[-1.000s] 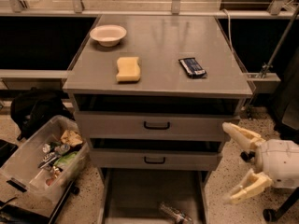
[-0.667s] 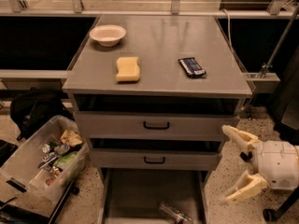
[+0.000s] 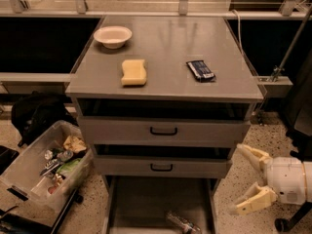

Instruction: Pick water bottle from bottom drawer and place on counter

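The water bottle (image 3: pixel 183 223) lies on its side on the grey floor of the bottom drawer (image 3: pixel 141 204), which is pulled out at the bottom of the view. The bottle is near the drawer's front right. The counter (image 3: pixel 165 43) is the flat grey top of the cabinet. My gripper (image 3: pixel 246 178) is at the lower right, outside the drawer and right of the cabinet. It is open, with its cream fingers (image 3: pixel 252 154) spread wide and empty. It sits above and right of the bottle.
On the counter are a white bowl (image 3: pixel 112 36), a yellow sponge (image 3: pixel 133 72) and a dark blue snack packet (image 3: pixel 200 70). Two shut drawers with black handles (image 3: pixel 163 130) sit above the open one. A clear bin of clutter (image 3: pixel 46 165) and a black bag (image 3: pixel 36 113) stand on the floor at left.
My gripper has moved slightly down, still open. The bottle and drawer have not moved.
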`<state>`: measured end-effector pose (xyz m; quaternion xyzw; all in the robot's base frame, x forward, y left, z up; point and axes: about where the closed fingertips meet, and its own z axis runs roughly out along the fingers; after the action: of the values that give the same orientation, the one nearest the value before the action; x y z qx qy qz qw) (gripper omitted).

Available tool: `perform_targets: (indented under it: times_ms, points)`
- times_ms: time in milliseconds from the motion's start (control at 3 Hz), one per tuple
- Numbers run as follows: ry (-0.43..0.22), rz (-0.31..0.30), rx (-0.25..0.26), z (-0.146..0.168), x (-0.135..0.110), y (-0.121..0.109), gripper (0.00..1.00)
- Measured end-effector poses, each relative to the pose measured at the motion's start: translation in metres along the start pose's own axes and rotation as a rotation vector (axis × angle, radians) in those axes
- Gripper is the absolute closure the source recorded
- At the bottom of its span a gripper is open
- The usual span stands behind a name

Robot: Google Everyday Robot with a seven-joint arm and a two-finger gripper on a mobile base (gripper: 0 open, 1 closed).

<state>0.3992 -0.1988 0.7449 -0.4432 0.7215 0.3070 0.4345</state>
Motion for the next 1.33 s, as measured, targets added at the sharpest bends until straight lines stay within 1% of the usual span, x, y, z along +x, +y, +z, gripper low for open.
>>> perform_targets:
  times_ms: [333,667,1333]
  points:
    - [-0.016,0.166,-0.004,0.005,0.052,-0.020,0.00]
    - [-0.019,0.186,-0.008,0.007,0.060,-0.021,0.00]
    - [0.104,0.223,0.092,0.032,0.118,-0.030,0.00]
